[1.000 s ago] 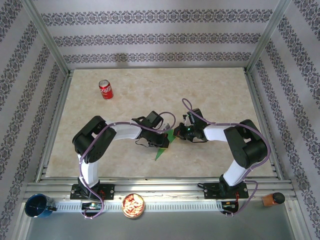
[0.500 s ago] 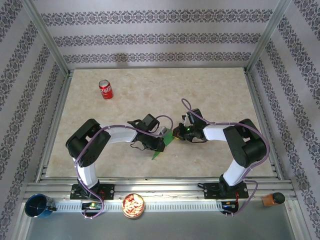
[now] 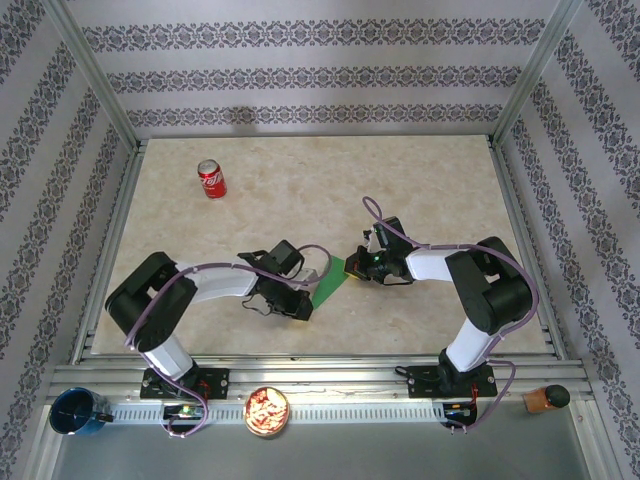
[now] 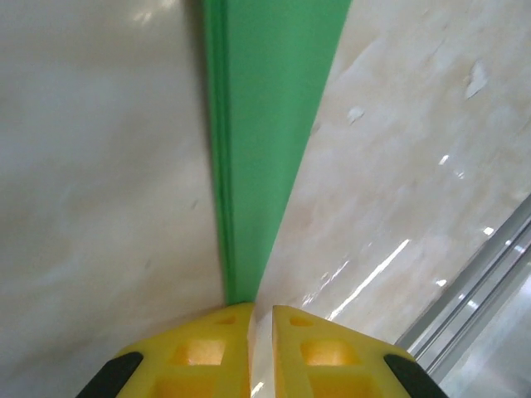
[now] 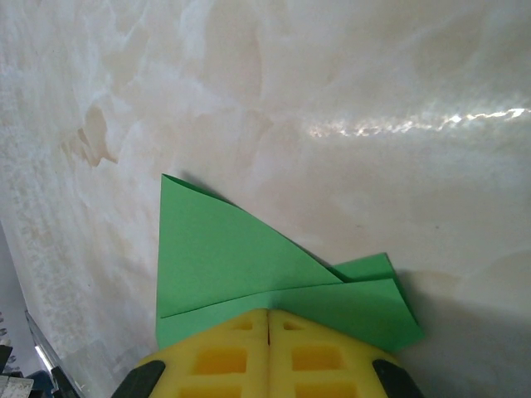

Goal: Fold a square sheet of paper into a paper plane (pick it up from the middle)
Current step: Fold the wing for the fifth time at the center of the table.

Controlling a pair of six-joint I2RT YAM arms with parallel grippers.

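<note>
A thin, folded piece of bright green paper [image 3: 328, 288] lies on the beige marbled surface [image 3: 420, 180], just in front of the middle, between the two arms. From above it reads as a slim strip running diagonally, its lower end towards the left arm and its upper end towards the right arm.

The left end effector [image 3: 304, 304] sits at the strip's lower end. In the left wrist view the green paper [image 4: 265, 124] stretches away as a long, narrowing band with stacked layers showing along its left edge. Its narrow end meets the tip of the left yellow finger. The left end effector [image 4: 262, 308] has its yellow fingers a sliver apart, with the pale surface showing through the gap. The paper's end is not gripped there.

The right end effector [image 3: 352, 270] is at the strip's upper end. In the right wrist view the right end effector [image 5: 268, 313] has its yellow fingers closed flush together, a hairline seam between them, and their tips rest on the green paper [image 5: 224, 257]. Overlapping triangular flaps spread flat beneath them.

A red soda can [image 3: 211, 179] stands upright at the far left of the surface, well apart from the paper.
</note>
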